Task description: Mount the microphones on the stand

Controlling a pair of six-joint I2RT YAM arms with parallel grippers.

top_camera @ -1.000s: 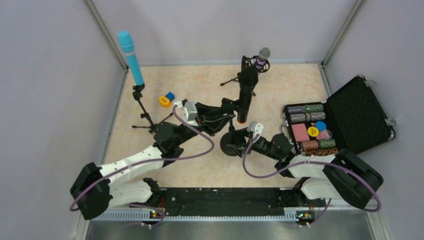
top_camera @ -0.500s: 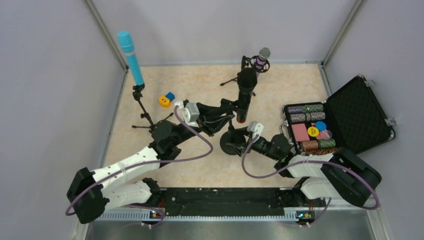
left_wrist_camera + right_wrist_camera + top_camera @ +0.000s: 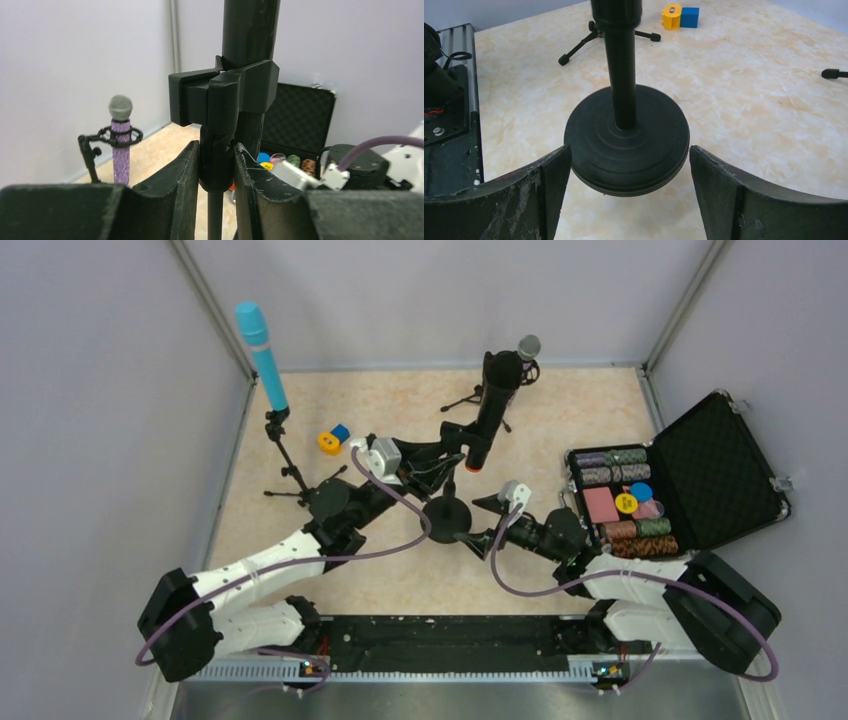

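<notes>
Black microphone (image 3: 250, 30) just above left end effector (image 3: 216, 150), tight on stand (image 3: 621, 75); right end effector (image 3: 629, 150) spread wide.

Black microphone (image 3: 488, 410) in tilted round-base stand (image 3: 446, 512)

Soft, even light fills all three views, bright and without glare; under the stand's base (image 3: 626, 145) a single faint, blurred shadow lies on the counter (image 3: 744, 100); above the base the stand (image 3: 248, 30) reads as a near-featureless black shape; the left claw (image 3: 216, 150), close to the lens, has slightly soft fingers (image 3: 172, 190); in the top view the walls (image 3: 90, 440) lean outward away from the base.
</notes>
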